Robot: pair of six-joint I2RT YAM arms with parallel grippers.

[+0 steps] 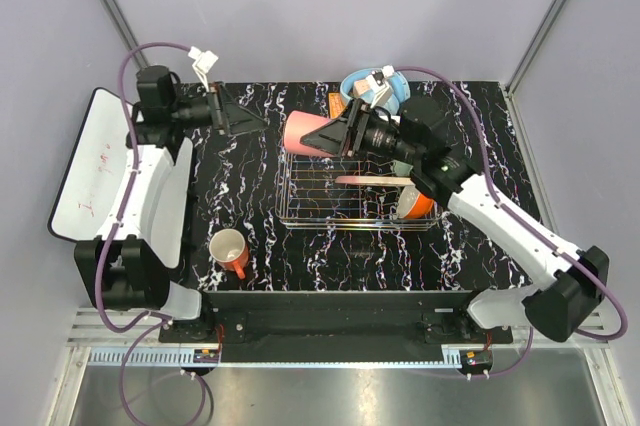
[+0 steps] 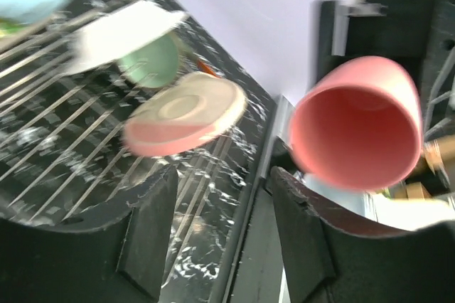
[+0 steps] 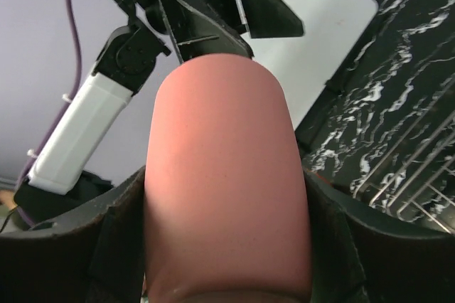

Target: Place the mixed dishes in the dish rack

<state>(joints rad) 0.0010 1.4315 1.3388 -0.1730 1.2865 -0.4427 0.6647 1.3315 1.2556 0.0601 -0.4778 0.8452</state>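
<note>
My right gripper (image 1: 330, 134) is shut on the salmon-pink cup (image 1: 300, 133) and holds it on its side above the back left corner of the dish rack (image 1: 330, 208); the cup fills the right wrist view (image 3: 224, 175). My left gripper (image 1: 245, 118) is open and empty, just left of the cup's mouth (image 2: 355, 121). In the rack are the pink-and-cream plate (image 2: 185, 114), the pale green bowl (image 2: 149, 61), the white plate (image 2: 121, 29) and the orange-outside bowl (image 1: 415, 204). The cream mug with orange handle (image 1: 230, 251) stands on the table, left of the rack.
A light blue bowl stands behind the rack. A white board with red marks (image 1: 90, 166) sits off the table's left edge, beside the left arm. The table (image 1: 250, 186) is black marble.
</note>
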